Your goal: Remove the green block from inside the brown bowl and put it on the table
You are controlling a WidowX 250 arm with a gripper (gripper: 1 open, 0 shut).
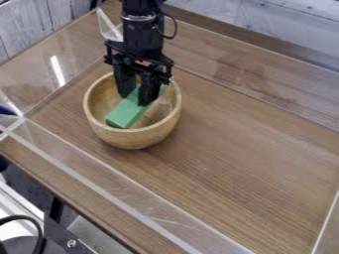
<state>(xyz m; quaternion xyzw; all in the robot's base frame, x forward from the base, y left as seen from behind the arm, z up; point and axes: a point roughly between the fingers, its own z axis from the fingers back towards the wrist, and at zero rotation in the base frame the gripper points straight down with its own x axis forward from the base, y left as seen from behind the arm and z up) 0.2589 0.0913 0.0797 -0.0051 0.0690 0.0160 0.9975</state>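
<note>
Nearest the camera, the clear acrylic wall (79, 193) is seen along the front edge of the table (239, 149), w/ bare wood grain behind it. Further back, at approx 10 o'clock from table centre, the brown bowl (133, 134) is set upright, and the green block (130, 113) is leaned inside it, tilted, upper end toward 1 o'clock. The black gripper (143, 95) is pointed straight down into the bowl, jaws clamped together on the block's upper end.
</note>
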